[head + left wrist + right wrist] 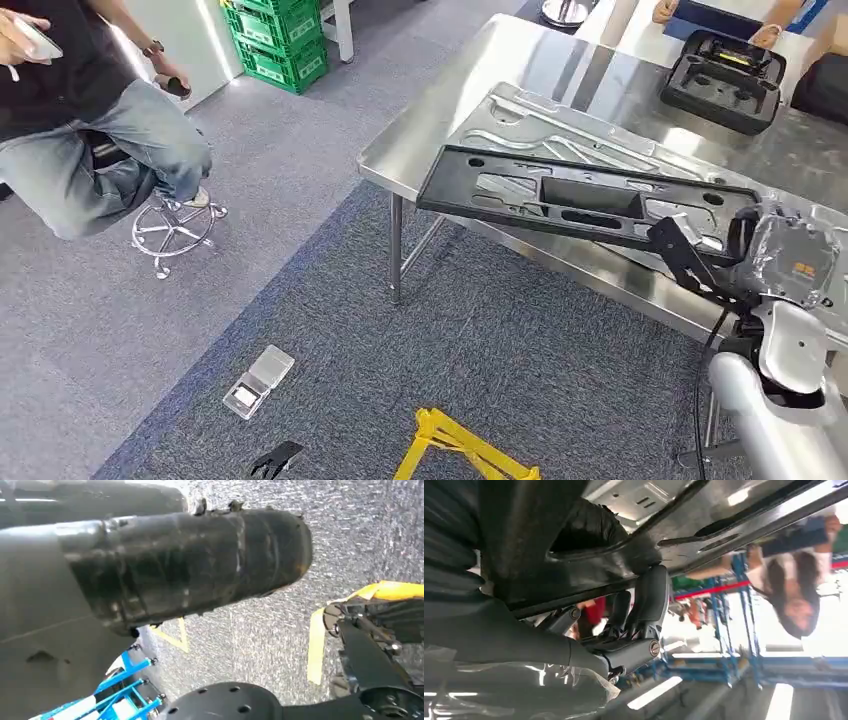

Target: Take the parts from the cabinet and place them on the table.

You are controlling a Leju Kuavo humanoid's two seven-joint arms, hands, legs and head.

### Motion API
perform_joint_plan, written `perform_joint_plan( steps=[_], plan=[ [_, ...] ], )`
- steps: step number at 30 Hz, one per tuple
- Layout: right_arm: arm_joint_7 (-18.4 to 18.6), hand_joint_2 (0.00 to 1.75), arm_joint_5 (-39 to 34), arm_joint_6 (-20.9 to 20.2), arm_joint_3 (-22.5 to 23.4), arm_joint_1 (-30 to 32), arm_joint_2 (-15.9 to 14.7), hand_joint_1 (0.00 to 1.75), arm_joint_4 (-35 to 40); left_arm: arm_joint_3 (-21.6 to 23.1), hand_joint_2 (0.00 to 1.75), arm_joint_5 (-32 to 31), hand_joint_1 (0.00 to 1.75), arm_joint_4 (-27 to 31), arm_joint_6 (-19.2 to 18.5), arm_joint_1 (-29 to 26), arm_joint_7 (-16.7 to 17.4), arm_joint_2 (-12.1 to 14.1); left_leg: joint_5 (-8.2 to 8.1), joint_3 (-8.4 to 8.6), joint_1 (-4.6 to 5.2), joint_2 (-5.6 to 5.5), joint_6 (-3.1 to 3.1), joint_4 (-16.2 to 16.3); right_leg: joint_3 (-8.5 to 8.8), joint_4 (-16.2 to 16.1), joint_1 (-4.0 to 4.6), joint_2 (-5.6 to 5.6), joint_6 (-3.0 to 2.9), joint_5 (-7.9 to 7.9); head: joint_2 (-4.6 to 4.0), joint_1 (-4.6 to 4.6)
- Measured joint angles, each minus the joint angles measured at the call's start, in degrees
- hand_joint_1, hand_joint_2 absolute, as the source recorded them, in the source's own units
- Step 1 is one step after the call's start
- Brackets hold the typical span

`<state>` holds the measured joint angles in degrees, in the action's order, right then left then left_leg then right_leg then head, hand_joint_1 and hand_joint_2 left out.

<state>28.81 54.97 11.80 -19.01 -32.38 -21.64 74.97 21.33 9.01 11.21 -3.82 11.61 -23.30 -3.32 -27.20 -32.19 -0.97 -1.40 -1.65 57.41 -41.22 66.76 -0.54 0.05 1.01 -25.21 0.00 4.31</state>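
Currently right hand [700,262] fingers [651,597] grasp the black part [560,195] at the counter [480,75] front edge; placing step, next release; left hand's state unclear.

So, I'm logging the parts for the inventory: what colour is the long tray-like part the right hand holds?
Black long part, clearest in the head view; right hand holds its end.

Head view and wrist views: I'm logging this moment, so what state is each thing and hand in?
black panel: held over the metal part, near end held by right hand
right hand: grips the panel's edge
metal part: flat on the table
table: bearing the parts
black tray: resting at the far end
left hand: hanging above the floor, hold unclear
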Motion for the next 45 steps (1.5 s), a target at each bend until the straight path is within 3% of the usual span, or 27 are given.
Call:
perform_joint_plan(
  steps=[1, 2, 3, 6, 8, 9, 11, 12, 13, 14, 17, 18, 21, 22, 24, 27, 28, 29, 32, 34, 36, 38, 39, 42, 43, 44, 45],
  plan=[
    [0.2, 1.75, -0.9, -0.1, 0.3, -0.2, -0.4, 1.75, 0.0, 0.0, 0.00, 0.0, 0.00, 0.0, 0.0, 0.0, 0.0, 0.0, -0.37, 0.63, 0.15, -0.04, 0.08, 0.0, 2.04, -5.3, 0.20, 0.00, -0.65, 3.10, 0.00, -0.02],
    [0.4, 1.75, -1.7, -0.1, 0.5, -0.4, -0.7, 1.75, -0.1, 0.0, 0.00, 0.0, 0.00, 0.0, 0.0, 0.0, 0.0, 0.0, -0.66, 0.88, -0.05, -0.05, 0.18, -0.2, 3.52, -9.0, 0.59, -0.09, -1.43, 4.19, 0.00, -0.04],
    [0.8, 1.75, -2.5, -0.1, 0.6, -0.7, -0.8, 1.75, -0.1, 0.0, 0.00, 0.0, 0.00, 0.0, 0.0, 0.1, 0.0, 0.0, -0.81, 0.83, 0.28, -0.08, 0.59, -0.3, 4.85, -9.5, 0.79, -0.26, -1.69, 3.39, 0.00, 0.06],
    [1.2, 1.75, -5.6, 0.4, 0.9, -0.9, -1.5, 1.75, -0.2, -0.1, 0.00, 0.1, 0.00, 0.0, 0.0, -0.1, -0.3, -0.2, -0.99, 1.19, 0.02, 0.15, 1.55, -1.2, 5.29, -10.8, 1.05, -0.10, -1.92, 2.60, 0.00, -0.11],
    [1.6, 1.75, -7.1, 0.8, 1.0, -0.9, -1.8, 1.75, -0.2, -0.2, 0.00, 0.1, 0.00, 0.0, 0.1, -0.1, -0.4, -0.2, -1.75, 1.62, 0.23, 0.52, 2.13, -0.5, 7.40, -13.0, 0.44, -0.26, -1.83, 2.77, 0.00, 0.04],
    [1.6, 1.75, -7.7, 1.0, 1.0, -1.1, -1.8, 1.75, -0.4, -0.3, 0.00, 0.2, 0.00, 0.0, 0.1, 0.0, -0.4, -0.2, -3.02, 0.10, 0.23, 0.62, 2.31, 2.5, 7.97, -13.4, 0.32, -0.36, -2.12, 2.58, 0.00, 0.11],
    [1.9, 1.75, -8.8, 1.0, 0.9, -1.1, -1.8, 1.75, -0.6, -0.4, 0.00, 0.2, 0.00, 0.0, 0.1, -0.1, -0.3, 0.2, -6.40, -5.96, 0.17, 0.66, 2.61, 12.5, 8.53, -13.4, 0.33, -0.34, -2.33, 1.98, 0.00, 0.15],
    [2.2, 1.75, -9.2, 1.0, 0.9, -0.7, -1.8, 1.75, -0.7, -0.5, 0.00, 0.2, 0.00, 0.0, 0.2, -0.4, -0.2, 0.4, -6.93, -8.47, 0.18, 0.66, 2.73, 16.0, 8.89, -13.4, 0.35, -0.32, -2.33, 1.63, 0.00, 0.11],
    [2.5, 1.75, -9.6, 1.0, 0.9, -0.3, -1.8, 1.75, -0.7, -0.5, 0.00, 0.3, 0.00, 0.0, 0.2, -0.7, -0.2, 0.6, -5.94, -9.56, 0.18, 0.66, 2.84, 16.6, 9.36, -13.3, 0.36, -0.27, -2.28, 1.27, 0.00, 0.15],
    [2.7, 1.75, -9.8, 1.0, 0.9, 0.0, -1.8, 1.75, -0.7, -0.5, 0.00, 0.3, 0.00, 0.0, 0.3, -1.0, -0.3, 0.7, -3.68, -9.24, 0.18, 0.69, 2.88, 14.8, 9.93, -13.3, 0.35, -0.24, -2.24, 0.88, 0.00, 0.13],
    [2.8, 1.75, -10.2, 0.9, 0.9, 0.3, -1.8, 1.75, -0.6, -0.5, 0.00, 0.3, 0.00, 0.0, 0.4, -1.6, -0.4, 0.7, 5.54, -3.99, 0.18, 0.68, 2.42, 0.4, 11.28, -12.6, 0.28, -0.03, -1.69, -0.79, 0.00, 0.15],
    [2.9, 1.75, -10.4, 0.9, 0.8, 0.3, -1.8, 1.75, -0.6, -0.5, 0.00, 0.3, 0.00, -0.1, 0.4, -1.5, -0.4, 0.7, 4.30, -3.05, 0.21, 0.61, 2.17, -1.0, 11.10, -11.9, 0.83, 0.17, -1.19, -1.38, 0.00, 0.09],
    [3.1, 1.75, -10.6, 0.9, 0.8, 0.5, -1.8, 1.75, -0.6, -0.6, 0.00, 0.3, 0.00, -0.1, 0.4, -1.6, -0.5, 0.7, 3.70, -3.20, 0.51, 0.56, 1.08, -0.9, 11.36, -12.5, 0.52, 0.13, -0.45, -1.69, 0.00, 0.09],
    [3.1, 1.75, -10.6, 0.9, 0.8, 0.4, -1.8, 1.75, -0.6, -0.5, 0.00, 0.3, 0.00, -0.1, 0.4, -1.6, -0.5, 0.7, 3.79, -2.75, -0.03, 0.58, 0.80, -1.3, 11.51, -12.3, 0.60, 0.17, -0.11, -2.06, 0.00, 0.09],
    [3.1, 1.75, -10.5, 0.9, 0.8, 0.3, -2.1, 1.75, -0.6, -0.5, 0.00, 0.3, 0.00, -0.1, 0.4, -1.6, -0.6, 0.6, 3.51, -2.16, -0.16, 0.48, 0.28, -1.4, 9.43, -8.3, 0.47, 0.05, 0.55, -4.16, 0.00, -0.11],
    [3.2, 1.75, -10.6, 0.9, 0.8, 0.7, -2.2, 1.75, -0.7, -0.6, 0.00, 0.4, 0.00, -0.1, 0.4, -1.5, -0.5, 0.0, 2.86, -1.65, -0.14, 0.37, -0.05, -1.4, 1.19, 6.1, -0.08, 0.03, 1.26, -8.80, 0.00, -0.07],
    [3.2, 1.75, -10.6, 0.9, 0.8, 1.0, -2.2, 1.75, -0.7, -0.7, 0.00, 0.4, 0.00, -0.1, 0.4, -1.6, -0.5, 0.0, 2.56, -1.32, -0.14, 0.31, -0.03, -1.4, -0.57, 7.9, -0.18, 0.03, 1.29, -8.24, 0.00, -0.09],
    [3.2, 1.75, -10.6, 0.9, 0.8, 1.1, -2.2, 1.75, -0.8, -0.7, 0.00, 0.4, 0.00, -0.1, 0.4, -1.7, -0.5, 0.0, 2.17, -0.82, -0.14, 0.26, 0.06, -1.4, -0.60, 6.3, -0.27, 0.03, 1.24, -5.91, 0.00, -0.07],
    [3.1, 1.75, -10.5, 1.0, 0.8, 0.9, -2.3, 1.75, -0.9, -0.8, 0.00, 0.5, 0.00, -0.1, 0.4, -1.7, -0.5, 0.0, 1.09, 0.71, -0.13, 0.05, 0.52, -1.5, 4.54, -8.4, -0.13, -0.09, 0.22, 3.74, 0.00, -0.11],
    [3.1, 1.75, -10.5, 1.1, 0.7, 0.5, -2.3, 1.75, -1.0, -0.8, 0.00, 0.5, 0.00, -0.1, 0.4, -1.5, -0.5, 0.0, 0.72, 0.65, 0.12, -0.01, 1.17, -1.5, 6.67, -11.8, 0.40, -0.31, -0.59, 2.85, 0.00, -0.26],
    [3.0, 1.75, -10.5, 1.1, 0.7, 0.4, -2.3, 1.75, -1.0, -0.8, 0.00, 0.5, 0.00, -0.1, 0.4, -1.6, -0.5, 0.0, 0.52, 0.75, -0.03, 0.09, 1.78, -1.8, 6.56, -11.6, 0.48, -0.28, -0.78, 2.25, 0.00, -0.18],
    [3.0, 1.75, -10.5, 1.1, 0.7, 0.4, -2.3, 1.75, -0.9, -0.8, 0.00, 0.5, 0.00, -0.1, 0.4, -1.6, -0.7, 0.0, -0.19, 1.23, -0.02, 0.39, 2.46, -1.7, 7.86, -13.1, -0.20, -0.38, -1.16, 2.41, 0.00, -0.02],
    [2.9, 1.75, -10.4, 1.1, 0.7, 0.3, -2.2, 1.75, -0.9, -0.9, 0.00, 0.6, 0.00, -0.1, 0.4, -1.5, -0.7, 0.0, -0.99, 0.50, 0.14, 0.62, 2.71, 0.3, 8.46, -13.5, -0.11, -0.37, -1.37, 2.27, 0.00, -0.04],
    [2.8, 1.75, -10.5, 1.1, 0.5, 0.3, -2.0, 1.75, -1.2, -0.9, 0.00, 0.6, 0.00, -0.1, 0.4, -1.6, -0.5, 0.6, -5.94, -7.57, 0.12, 0.66, 3.02, 14.1, 9.31, -13.5, 0.03, -0.43, -2.01, 1.48, 0.00, 0.13],
    [2.7, 1.75, -10.5, 1.1, 0.5, 0.4, -1.9, 1.75, -1.4, -0.9, 0.00, 0.6, 0.00, -0.1, 0.3, -1.7, -0.5, 1.0, -5.93, -9.42, 0.12, 0.66, 3.07, 16.5, 9.64, -13.5, 0.05, -0.41, -2.03, 1.16, 0.00, 0.11],
    [2.7, 1.75, -10.6, 1.1, 0.4, 0.3, -1.8, 1.75, -1.5, -0.8, 0.00, 0.6, 0.00, -0.1, 0.3, -1.8, -0.6, 1.2, -4.49, -9.87, 0.11, 0.67, 3.12, 16.2, 10.08, -13.5, 0.05, -0.35, -2.04, 0.82, 0.00, 0.11],
    [2.6, 1.75, -10.6, 1.2, 0.4, 0.3, -1.7, 1.75, -1.7, -0.8, 0.00, 0.6, 0.00, -0.1, 0.3, -1.9, -0.6, 1.3, -1.64, -8.95, 0.10, 0.69, 3.07, 13.0, 10.66, -13.4, 0.03, -0.23, -1.95, 0.38, 0.00, 0.17]
  ],
)
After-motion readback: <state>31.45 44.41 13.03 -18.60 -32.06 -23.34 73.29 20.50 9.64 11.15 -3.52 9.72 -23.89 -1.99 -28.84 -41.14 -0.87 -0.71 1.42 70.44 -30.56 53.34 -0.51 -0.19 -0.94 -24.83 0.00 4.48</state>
